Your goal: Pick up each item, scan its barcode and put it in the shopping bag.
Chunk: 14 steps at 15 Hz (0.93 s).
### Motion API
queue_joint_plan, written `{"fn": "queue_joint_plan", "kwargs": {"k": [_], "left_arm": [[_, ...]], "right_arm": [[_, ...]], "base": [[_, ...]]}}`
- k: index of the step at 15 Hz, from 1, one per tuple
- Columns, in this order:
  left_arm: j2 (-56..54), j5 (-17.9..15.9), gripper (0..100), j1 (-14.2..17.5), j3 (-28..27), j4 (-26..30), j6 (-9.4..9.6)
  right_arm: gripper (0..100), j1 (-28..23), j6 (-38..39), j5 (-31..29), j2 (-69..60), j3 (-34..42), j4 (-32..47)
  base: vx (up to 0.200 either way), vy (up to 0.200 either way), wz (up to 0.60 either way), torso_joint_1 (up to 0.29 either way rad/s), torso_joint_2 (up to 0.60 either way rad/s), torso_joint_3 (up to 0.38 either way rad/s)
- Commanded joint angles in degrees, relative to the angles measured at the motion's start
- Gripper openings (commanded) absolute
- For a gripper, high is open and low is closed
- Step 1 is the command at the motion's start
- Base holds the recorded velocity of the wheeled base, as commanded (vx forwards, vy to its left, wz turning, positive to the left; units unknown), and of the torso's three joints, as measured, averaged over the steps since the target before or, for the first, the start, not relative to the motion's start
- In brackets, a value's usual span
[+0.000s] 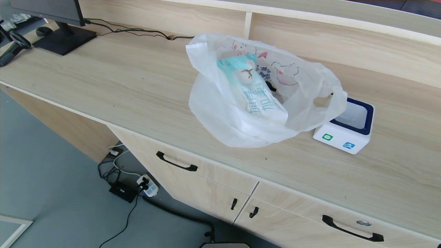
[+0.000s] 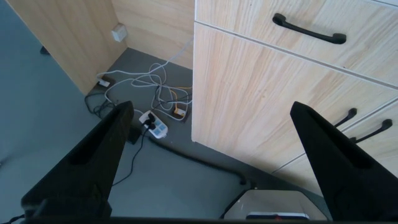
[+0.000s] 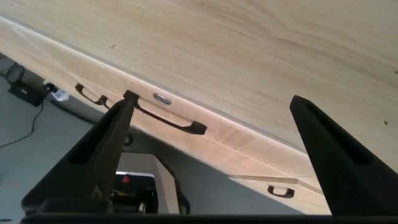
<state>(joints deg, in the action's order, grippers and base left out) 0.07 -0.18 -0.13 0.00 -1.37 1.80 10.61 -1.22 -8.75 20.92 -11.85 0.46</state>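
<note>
Here, shopping bag (image 1: 213,113): white translucent plastic, is stood open near the middle of the desk (image 1: 120,79); one side is draped over the scanner's edge.
pack (image 1: 256,93): teal-and-white soft pack, is seen inside the shopping bag, lying tilted with print facing up; something dark is glimpsed behind it, cannot be identified.
scanner (image 1: 344,134): white box with a blue-rimmed top, is placed on the desk just beside the bag, on the robot's right.
left gripper (image 2: 211,109): is held wide open, nothing is gripped; the floor and cabinet front are seen beyond it.
right gripper (image 3: 214,99): is spread wide, empty; is seen against the desk's front edge and drawer fronts.
monitor (image 1: 51,10): is set at the desk's far left, well apart from the bag.
power strip (image 1: 150,186): is laid on the floor under the desk, cables are plugged in.
</note>
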Motion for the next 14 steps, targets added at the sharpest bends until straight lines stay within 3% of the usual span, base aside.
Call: {"fn": "queue_joint_plan", "kwargs": {"k": [1, 3, 7, 9, 10, 11, 12, 14], "left_arm": [[0.01, 0.01, 100, -0.04, 0.00, -0.04, 0.04], [0.01, 0.01, 100, 0.05, 0.00, 0.05, 0.04], [0.01, 0.01, 100, 0.05, 0.00, 0.05, 0.04], [0.01, 0.01, 100, 0.05, 0.00, 0.05, 0.04], [0.01, 0.01, 100, 0.05, 0.00, 0.05, 0.04], [0.01, 0.01, 100, 0.05, 0.00, 0.05, -0.05], [0.01, 0.01, 100, 0.05, 0.00, 0.05, 0.04], [0.01, 0.01, 100, 0.05, 0.00, 0.05, 0.04]], "right_arm": [[100, -11.48, -1.77, 0.49, -8.70, 0.34, 5.43], [100, -12.28, -3.26, -0.30, -18.46, 1.48, 10.61], [100, -12.28, -2.47, -7.33, -17.93, 0.78, 6.83], [100, -12.19, -1.77, -7.77, -18.02, 4.47, 6.30], [100, -11.48, -1.51, -6.89, -19.51, 7.10, 4.90], [100, -10.61, 0.25, 0.67, -20.74, 10.97, -1.78], [100, -10.61, 0.69, 5.06, -20.83, 11.76, -3.19], [100, -10.61, 0.60, 8.14, -20.83, 11.85, -3.36]], "base": [[0.000, 0.000, 0.00, 0.000, 0.00, 0.000], [0.000, 0.000, 0.00, 0.000, 0.00, 0.000], [0.000, 0.000, 0.00, 0.000, 0.00, 0.000], [0.000, 0.000, 0.00, 0.000, 0.00, 0.000], [0.000, 0.000, 0.00, 0.000, 0.00, 0.000], [0.000, 0.000, 0.00, 0.000, 0.00, 0.000], [0.000, 0.000, 0.00, 0.000, 0.00, 0.000], [0.000, 0.000, 0.00, 0.000, 0.00, 0.000]]}}
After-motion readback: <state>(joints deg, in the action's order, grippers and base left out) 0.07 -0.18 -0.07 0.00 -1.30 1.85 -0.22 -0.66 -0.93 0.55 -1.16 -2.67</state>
